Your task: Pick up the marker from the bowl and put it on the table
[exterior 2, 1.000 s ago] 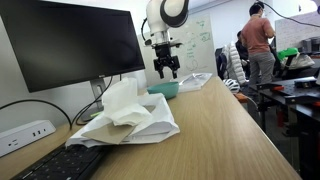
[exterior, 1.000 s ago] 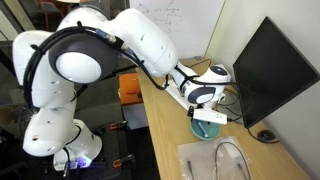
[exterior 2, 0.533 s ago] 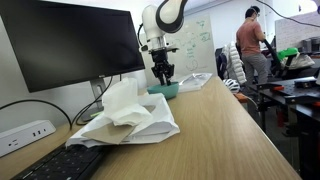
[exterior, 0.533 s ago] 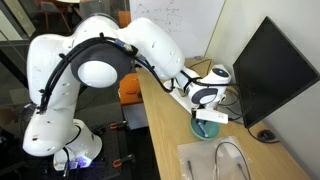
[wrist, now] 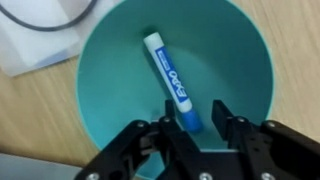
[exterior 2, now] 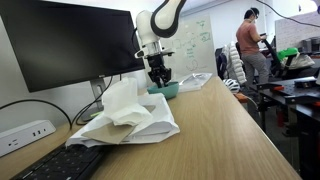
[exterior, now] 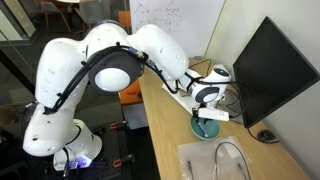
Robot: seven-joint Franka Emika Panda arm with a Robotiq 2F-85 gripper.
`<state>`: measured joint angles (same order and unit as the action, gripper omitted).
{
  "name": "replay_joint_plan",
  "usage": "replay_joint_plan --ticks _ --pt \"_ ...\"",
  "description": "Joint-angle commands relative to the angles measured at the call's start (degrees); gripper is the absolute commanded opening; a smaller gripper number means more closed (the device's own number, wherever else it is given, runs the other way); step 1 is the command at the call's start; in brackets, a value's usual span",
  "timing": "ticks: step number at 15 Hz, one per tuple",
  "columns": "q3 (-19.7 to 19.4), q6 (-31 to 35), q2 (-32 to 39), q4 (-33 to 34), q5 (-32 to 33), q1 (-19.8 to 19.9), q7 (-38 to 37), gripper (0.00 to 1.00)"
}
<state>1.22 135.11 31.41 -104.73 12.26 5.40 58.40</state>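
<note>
— Marker (wrist: 171, 80) first: how many do you count?
— One. It has a white barrel with blue print and a blue end, and it lies slantwise on the bottom of the bowl (wrist: 105, 85). There is one bowl too, teal, standing on the table (wrist: 30, 125) just beside a white sheet (wrist: 25, 52).
— Do all the views show it?
— Only the wrist view and one exterior view do. In the other exterior view the bowl's wall hides what lies inside, so I see teal and nothing more.
— And what do the exterior views give that the wrist view lacks?
— The whole arm, for one. In an exterior view it reaches from its base out over the table's edge, with the wrist bent down beside one dark monitor (exterior: 275, 70). In an exterior view I also see one heap of crumpled white paper (exterior 2: 125, 105), one keyboard (exterior 2: 55, 165) near the front, and one person (exterior 2: 247, 45) far at the back.
— How does the hand (wrist: 195, 104) stand?
— There is one hand, with two fingers. It hangs straight above the bowl with the fingers pointing down and the tips low at the rim. The fingers are spread, the marker's blue end lies between them, and I see teal on either side of it, so they are pinching nothing.
</note>
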Motion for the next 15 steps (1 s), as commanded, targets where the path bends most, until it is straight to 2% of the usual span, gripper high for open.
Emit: replay_joint_plan --ticks 1,5,9,10,13,14,15 --pt "0.9 -3.4 2.1 3.2 2.3 0.1 1.0 0.47" --pt "1.0 -4.6 4.1 5.0 4.5 -0.2 0.7 0.47" --pt "1.0 -5.3 5.9 6.1 5.6 -0.4 0.4 0.41" --pt "1.2 -5.2 6.1 6.2 5.7 -0.3 0.5 0.26" --pt "1.1 -5.0 6.7 6.6 5.8 -0.2 0.2 0.02" --pt "1.1 -5.0 6.7 6.7 5.8 -0.2 0.1 0.0" --pt "1.1 -4.9 6.6 6.5 5.7 -0.1 0.0 0.05"
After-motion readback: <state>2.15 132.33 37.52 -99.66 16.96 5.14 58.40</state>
